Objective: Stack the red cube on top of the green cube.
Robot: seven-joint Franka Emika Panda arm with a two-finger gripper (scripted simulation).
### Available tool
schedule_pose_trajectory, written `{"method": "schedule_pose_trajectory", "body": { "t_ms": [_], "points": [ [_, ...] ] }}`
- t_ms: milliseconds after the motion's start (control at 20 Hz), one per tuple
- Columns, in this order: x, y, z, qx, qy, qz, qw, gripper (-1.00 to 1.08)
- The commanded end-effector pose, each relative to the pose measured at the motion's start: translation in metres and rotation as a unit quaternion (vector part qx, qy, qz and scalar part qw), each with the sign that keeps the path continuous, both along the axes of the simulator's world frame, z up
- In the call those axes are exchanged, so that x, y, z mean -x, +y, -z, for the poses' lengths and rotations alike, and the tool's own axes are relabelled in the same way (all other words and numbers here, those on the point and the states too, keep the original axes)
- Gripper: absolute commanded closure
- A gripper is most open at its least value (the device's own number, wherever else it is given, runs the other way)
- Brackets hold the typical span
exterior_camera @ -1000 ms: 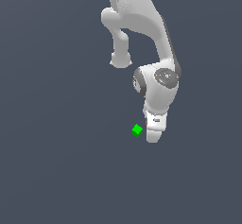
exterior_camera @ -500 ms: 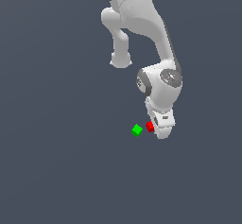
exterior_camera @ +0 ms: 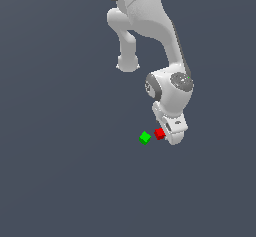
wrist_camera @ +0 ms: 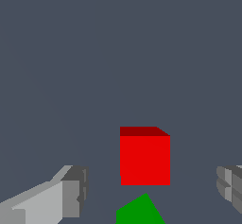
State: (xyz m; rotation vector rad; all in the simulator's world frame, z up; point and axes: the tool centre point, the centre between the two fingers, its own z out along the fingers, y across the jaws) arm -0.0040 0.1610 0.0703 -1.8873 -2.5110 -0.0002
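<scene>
The red cube (exterior_camera: 159, 133) rests on the grey floor, just to the exterior view's right of the green cube (exterior_camera: 145, 137), with a small gap between the two. My gripper (exterior_camera: 168, 135) hangs low right beside the red cube. In the wrist view the red cube (wrist_camera: 144, 157) stands between my two fingers with wide gaps on either side, so the gripper (wrist_camera: 152, 188) is open and touches nothing. A corner of the green cube (wrist_camera: 140, 211) shows at that picture's edge. Both grey fingertips (wrist_camera: 75, 190) sit level with the red cube's lower half.
The white arm (exterior_camera: 150, 26) reaches down from the top of the exterior view, over the flat grey floor (exterior_camera: 60, 156). No other objects show.
A second ago the gripper hid the red cube. The gripper has since shifted slightly to the exterior view's right, and the red cube now shows beside the green one.
</scene>
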Motion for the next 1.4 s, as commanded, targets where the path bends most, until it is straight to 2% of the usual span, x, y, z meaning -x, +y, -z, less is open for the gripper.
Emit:
{"method": "schedule_pose_trajectory", "body": {
  "t_ms": [0, 850, 900, 1350],
  "points": [
    [0.0, 0.0, 0.0, 0.0, 0.0, 0.0, 1.0, -0.92],
    [0.001, 0.0, 0.051, 0.0, 0.0, -0.003, 1.0, -0.92],
    [0.001, 0.0, 0.051, 0.0, 0.0, -0.003, 1.0, 1.08],
    [0.001, 0.0, 0.051, 0.0, 0.0, -0.003, 1.0, 1.08]
  ]
}}
